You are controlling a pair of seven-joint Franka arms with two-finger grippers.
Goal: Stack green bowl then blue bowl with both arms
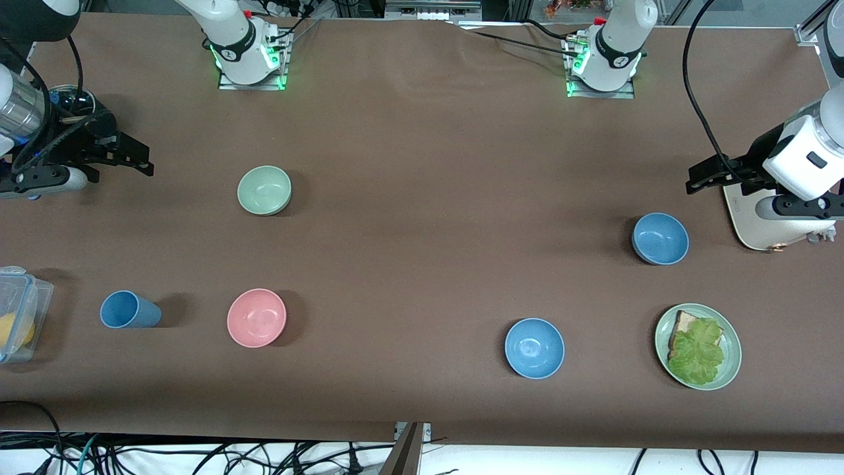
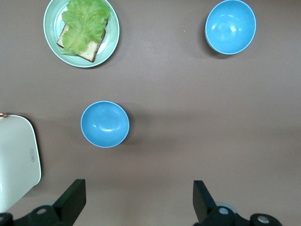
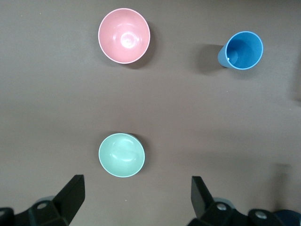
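I see the small round sage-green bowl [image 1: 264, 190] sitting upright and empty on the brown table [image 1: 422, 218], toward the right arm's end. At its 6 o'clock in the front view, nearer the front camera, sits an empty pink round bowl [image 1: 256, 317], and at that bowl's 9 o'clock a tall blue plastic cup [image 1: 129, 310] stands empty. A clear lidded plastic box [image 1: 18, 313] at the table's edge holds something yellow.

Toward the left arm's end I have two plain medium-blue round bowls, both empty: one [image 1: 660, 238] farther from the camera, the other [image 1: 534, 348] at its 7 o'clock and well apart. A flat pale-green plate [image 1: 730, 359] carries a slice of bread [image 1: 682, 324] topped with a lettuce leaf [image 1: 697, 353].

The right gripper [image 3: 134, 195] hangs above the table near the green bowl, fingers spread and holding nothing. The left gripper [image 2: 138, 197] hangs near the farther blue bowl, fingers likewise spread wide and empty, over a white rounded board [image 1: 748, 227].
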